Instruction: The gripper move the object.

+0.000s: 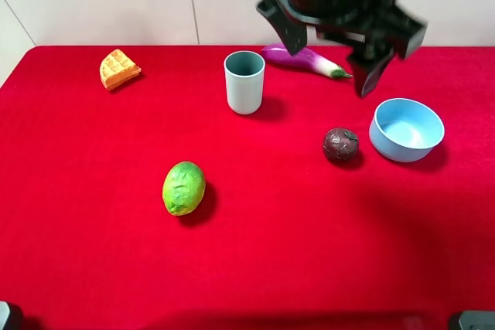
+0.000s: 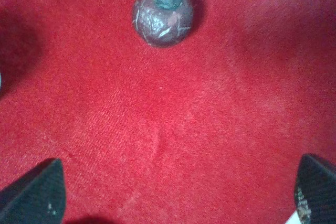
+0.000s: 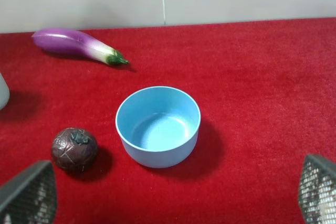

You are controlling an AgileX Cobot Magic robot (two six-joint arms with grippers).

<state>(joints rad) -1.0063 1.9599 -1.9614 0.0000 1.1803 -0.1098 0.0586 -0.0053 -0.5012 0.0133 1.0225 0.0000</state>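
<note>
**Wrinkled fruit sits loose on red felt**

Nearest, a bumpy green lime (image 1: 183,188) rests on the fuzzy red worktop (image 1: 77,191). Farther right, the round, wrinkled purple-brown object (image 1: 340,144) lies just left of a smooth blue bowl (image 1: 406,129). Above them both hangs the left pincer (image 1: 340,28), spread apart and empty; the right pincer (image 3: 168,192) is also apart.

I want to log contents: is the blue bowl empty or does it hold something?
Empty. The blue bowl stands upright, its bare inside visible; the dark fruit lies beside it.

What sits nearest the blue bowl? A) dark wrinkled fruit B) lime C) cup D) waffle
A: the dark wrinkled fruit lies on the red cloth just beside the blue bowl, apart from it; the right wrist view shows the same pair.
</note>
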